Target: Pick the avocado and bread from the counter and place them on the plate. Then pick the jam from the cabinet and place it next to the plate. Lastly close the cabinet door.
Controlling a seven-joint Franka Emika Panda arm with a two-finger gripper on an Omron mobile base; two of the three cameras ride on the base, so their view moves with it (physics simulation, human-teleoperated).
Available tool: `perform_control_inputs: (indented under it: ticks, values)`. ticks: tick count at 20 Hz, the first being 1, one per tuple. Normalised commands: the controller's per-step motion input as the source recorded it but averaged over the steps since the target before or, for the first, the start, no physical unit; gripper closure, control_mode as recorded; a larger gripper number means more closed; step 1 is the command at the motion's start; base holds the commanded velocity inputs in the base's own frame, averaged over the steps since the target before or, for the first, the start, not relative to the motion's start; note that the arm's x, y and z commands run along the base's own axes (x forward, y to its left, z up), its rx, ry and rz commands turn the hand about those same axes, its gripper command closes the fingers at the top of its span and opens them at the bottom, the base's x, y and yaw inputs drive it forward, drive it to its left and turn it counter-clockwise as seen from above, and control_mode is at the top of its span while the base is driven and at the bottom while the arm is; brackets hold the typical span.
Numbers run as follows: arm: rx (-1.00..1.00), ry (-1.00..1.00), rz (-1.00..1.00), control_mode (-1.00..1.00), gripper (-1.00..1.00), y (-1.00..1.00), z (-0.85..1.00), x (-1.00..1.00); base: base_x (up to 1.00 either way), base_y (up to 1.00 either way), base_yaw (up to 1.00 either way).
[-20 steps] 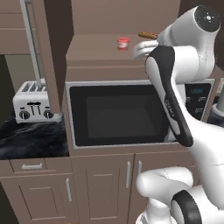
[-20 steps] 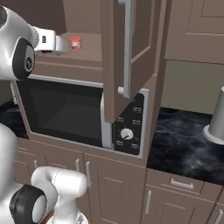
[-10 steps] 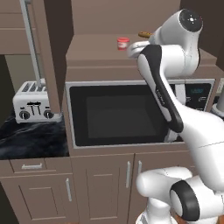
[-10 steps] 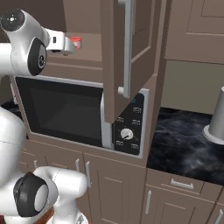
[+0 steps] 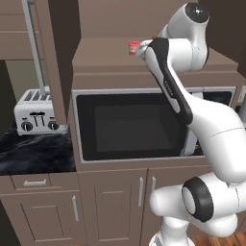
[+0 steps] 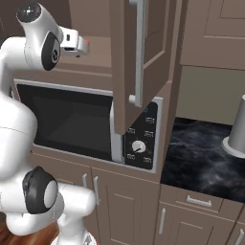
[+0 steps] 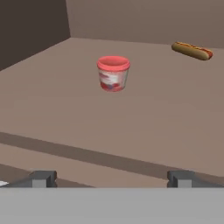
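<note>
Two-finger gripper (image 7: 112, 178), jaws spread wide and empty, was aimed at the squat red-pink jam jar (image 7: 113, 73) standing mid-shelf in the brown cabinet (image 7: 175, 109), presumably to straddle it.

Arm now farther into the cabinet (image 5: 96, 53), wide-apart fingers (image 7: 43, 178) nearer the jam (image 7: 113, 73).

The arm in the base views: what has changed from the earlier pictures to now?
The arm swung up and toward the cabinet shelf, bringing the open tool closer to the jam, which it has not yet taken. The jam, the hot dog and the open cabinet door stayed as they were.
</note>
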Motion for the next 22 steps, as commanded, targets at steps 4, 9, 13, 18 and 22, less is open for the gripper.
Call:
perform_control_inputs:
  ticks: [4, 9, 13, 18, 22]
  values:
    - [0.0, -0.02, 0.0, -1.0, -1.0, 0.0, -0.09, 0.33, 0.0, 0.0, 0.0]
    - [0.0, -0.04, 0.0, -1.0, -1.0, 0.0, -0.27, 0.3, 0.0, 0.0, 0.0]
    - [0.0, -0.03, 0.0, -1.0, -1.0, 0.03, -0.05, 0.3, 0.0, 0.0, 0.0]
    - [0.0, -0.01, 0.0, -1.0, -1.0, 0.06, 0.0, 0.3, 0.0, 0.0, 0.0]
    - [0.0, 0.0, 0.0, -1.0, -1.0, 0.14, 0.0, 0.33, 0.0, 0.0, 0.0]
